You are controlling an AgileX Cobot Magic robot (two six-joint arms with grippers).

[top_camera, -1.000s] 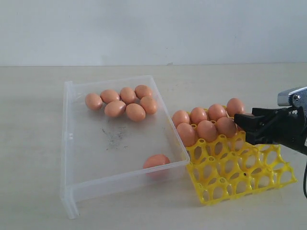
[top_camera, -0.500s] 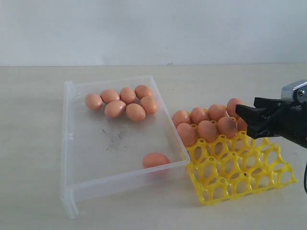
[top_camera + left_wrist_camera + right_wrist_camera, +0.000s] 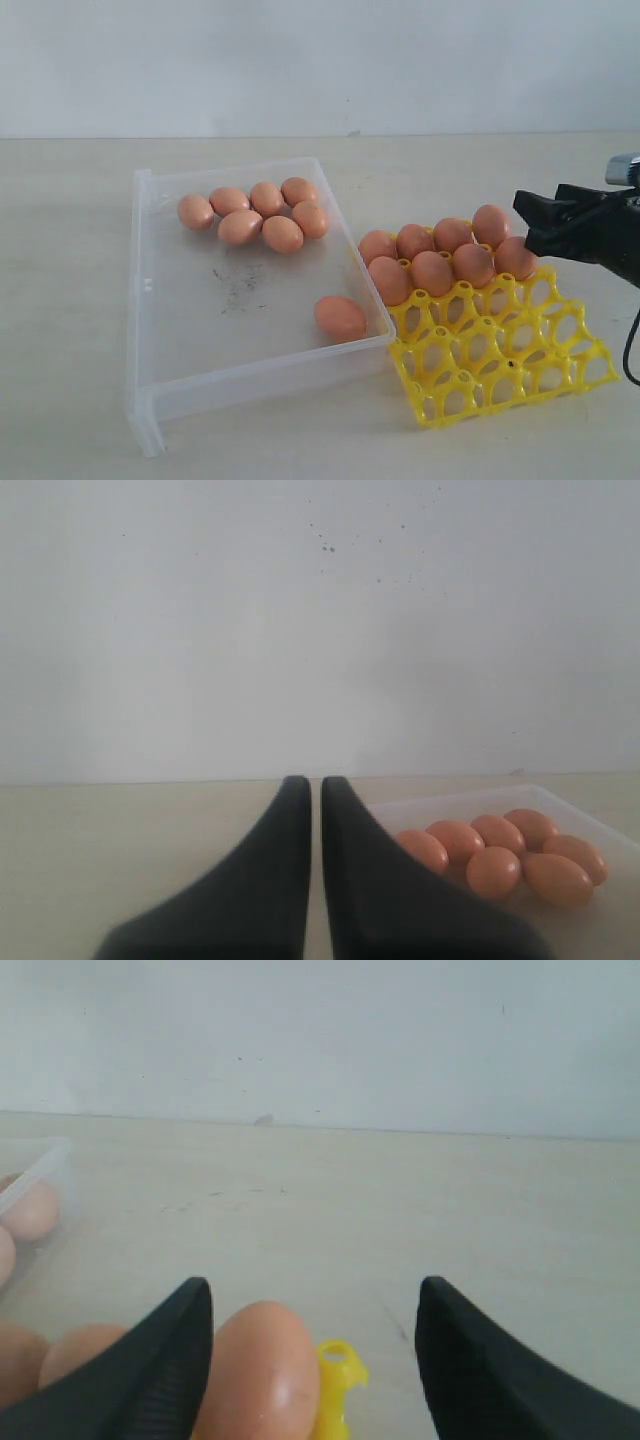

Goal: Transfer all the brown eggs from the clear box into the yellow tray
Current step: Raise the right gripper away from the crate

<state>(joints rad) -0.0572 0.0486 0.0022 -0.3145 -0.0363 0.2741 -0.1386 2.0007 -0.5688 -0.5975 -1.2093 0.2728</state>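
1. Brown eggs [image 3: 240, 227] are in three places. Seven huddle in the upper part of the clear box [image 3: 190, 310]. A lone egg [image 3: 340, 317] lies near the box's lower right corner. Eight fill the two upper rows of the yellow tray [image 3: 500, 350] at lower right of the exterior view.
2. The tray lies just beside the box's right wall, probably to keep each carry short. With the upper rows filled first, the three lower rows of cups are left open and unobstructed.
3. At the right edge of the frame, the right tool [image 3: 524, 221] hangs above the upper right end of the tray. Its jaws are spread wide with nothing gripped, and the end egg of the second row sits in its cup below.
4. Only its own wrist view shows the left tool [image 3: 314, 785]. Its jaws are pressed together and empty, and it points toward the seven clustered eggs.
5. The lone egg is close to the low walls at its corner, so a reach from the box's bare middle looks easiest.
6. The clustered eggs touch one another, so the outer ones should come away first. The table [image 3: 80, 300] around the box is bare.
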